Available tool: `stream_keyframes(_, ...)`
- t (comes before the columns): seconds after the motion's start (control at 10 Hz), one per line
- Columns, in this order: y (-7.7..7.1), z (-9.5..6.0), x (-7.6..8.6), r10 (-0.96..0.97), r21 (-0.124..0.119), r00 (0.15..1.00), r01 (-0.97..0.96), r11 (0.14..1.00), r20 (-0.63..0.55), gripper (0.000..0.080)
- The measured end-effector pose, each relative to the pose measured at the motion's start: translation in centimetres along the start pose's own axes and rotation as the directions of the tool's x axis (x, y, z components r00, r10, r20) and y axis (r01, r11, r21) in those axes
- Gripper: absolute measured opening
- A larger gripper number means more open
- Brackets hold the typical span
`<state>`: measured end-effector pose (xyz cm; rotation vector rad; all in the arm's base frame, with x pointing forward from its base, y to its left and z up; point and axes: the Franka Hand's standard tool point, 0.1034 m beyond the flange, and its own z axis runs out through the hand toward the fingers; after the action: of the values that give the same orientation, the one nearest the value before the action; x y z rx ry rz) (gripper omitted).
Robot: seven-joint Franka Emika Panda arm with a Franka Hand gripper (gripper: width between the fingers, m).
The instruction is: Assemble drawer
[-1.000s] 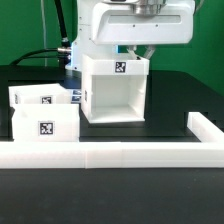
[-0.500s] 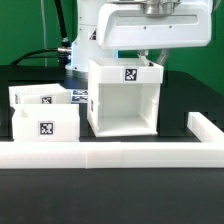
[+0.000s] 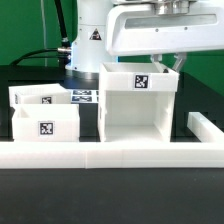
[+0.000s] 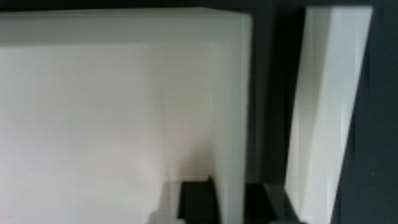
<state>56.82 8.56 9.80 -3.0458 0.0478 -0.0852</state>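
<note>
The drawer's white hollow cube housing (image 3: pixel 140 108) stands on the black table with its open side facing front and a tag on its top front edge. My gripper (image 3: pixel 166 62) comes down on the housing's top right edge and is shut on that wall. In the wrist view the housing wall (image 4: pixel 125 100) fills most of the picture, and its thin edge (image 4: pixel 228 120) runs between my dark fingers (image 4: pixel 192 200). Two small white trays with tags (image 3: pixel 45 124) (image 3: pixel 42 97) sit to the exterior view's left of the housing.
A long low white rail (image 3: pixel 100 156) runs along the front and turns back at the exterior view's right (image 3: pixel 207 127), close to the housing. The marker board (image 3: pixel 84 96) lies behind the trays. A white strip (image 4: pixel 331 100) shows beside the gripped wall in the wrist view.
The housing and my gripper have moved together toward the exterior view's right and nearer the front rail. The two trays have not moved.
</note>
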Motion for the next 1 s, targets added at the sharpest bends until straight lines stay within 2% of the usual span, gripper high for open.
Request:
stream_keyframes(0.1, -0.24, 0.04, 1.17, 0.010, 0.005, 1.000, -0.010, 1.000, -0.010, 0.0038)
stream_keyframes(0.4, -0.27, -0.17, 1.38, 0.020, 0.006, 1.000, -0.020, 1.000, -0.016, 0.0038)
stream_keyframes(0.7, -0.57, -0.30, 1.56, 0.183, 0.016, 0.983, -0.183, 0.983, -0.023, 0.0038)
stream_keyframes(1.0, -1.01, -0.32, 1.50, 0.377, 0.031, 0.926, -0.376, 0.926, -0.018, 0.0038)
